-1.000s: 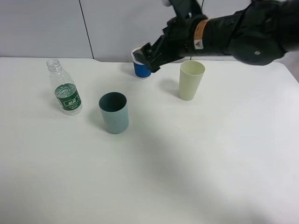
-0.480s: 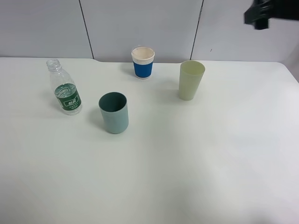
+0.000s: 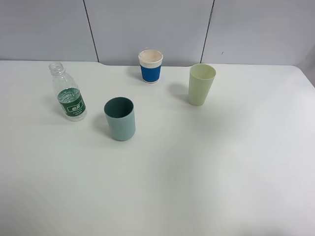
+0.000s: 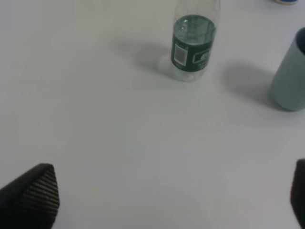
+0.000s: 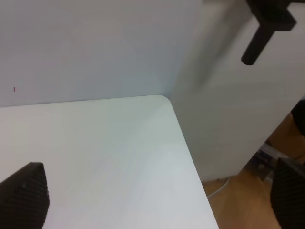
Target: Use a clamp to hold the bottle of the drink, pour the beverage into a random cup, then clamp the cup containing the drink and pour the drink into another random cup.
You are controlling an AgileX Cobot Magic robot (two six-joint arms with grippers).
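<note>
Progress: pouring done, no steps left for you | left gripper: jaws released, bottle upright ahead of them, well apart, teal cup beside it | right gripper: jaws released, over the worktop corner, no cup near.

**Both arms out of the overhead view, jaws apart**

From the high camera we see neither arm nor gripper. Our left gripper shows only in its own wrist view: two dark, carbon-weave fingertips at opposite edges of the picture, set wide apart with nothing between them. Our right gripper appears the same way in its wrist view, one textured fingertip at each edge, jaws spread and holding nothing.
</note>
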